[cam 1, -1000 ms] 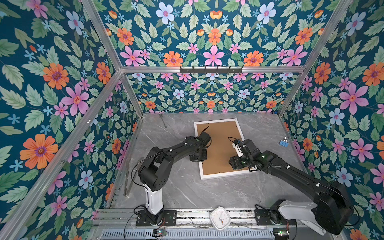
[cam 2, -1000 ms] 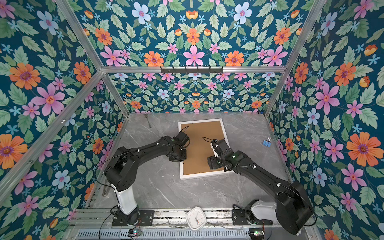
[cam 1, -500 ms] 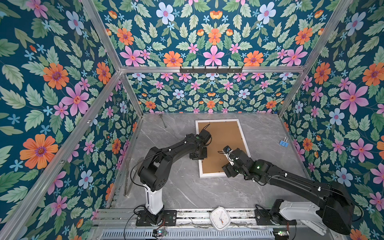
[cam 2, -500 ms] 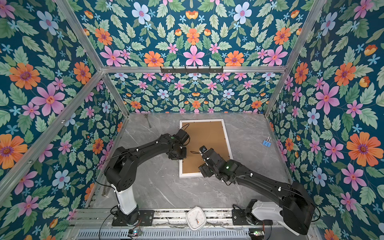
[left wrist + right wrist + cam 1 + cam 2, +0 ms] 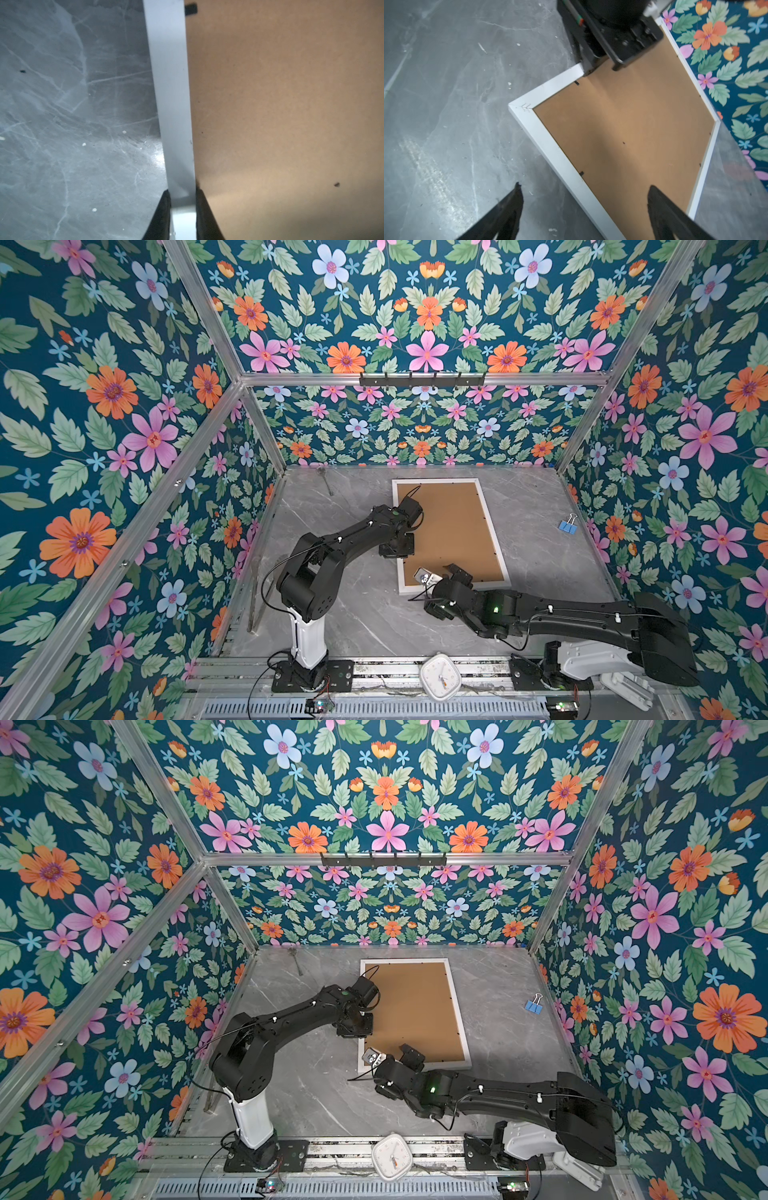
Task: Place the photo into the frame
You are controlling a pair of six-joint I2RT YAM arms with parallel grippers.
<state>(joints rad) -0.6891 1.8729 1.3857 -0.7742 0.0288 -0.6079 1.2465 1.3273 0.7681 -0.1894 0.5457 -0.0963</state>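
Since a moment ago, the right gripper (image 5: pixel 584 187) has slid from the right side of the frame (image 5: pixel 493 531) to its near edge. Its jaws stand wide apart and hold nothing. The left gripper (image 5: pixel 182 191) pinches the frame's white left border. The frame lies back-up on the grey marble table (image 5: pixel 365 626), and a brown backing board (image 5: pixel 453 531) fills it. The photo is hidden. A white clock (image 5: pixel 440 676) sits at the front rail, too small to read. A blue binder clip (image 5: pixel 567 526) lies far right. Flowery walls (image 5: pixel 424 427) stand around.
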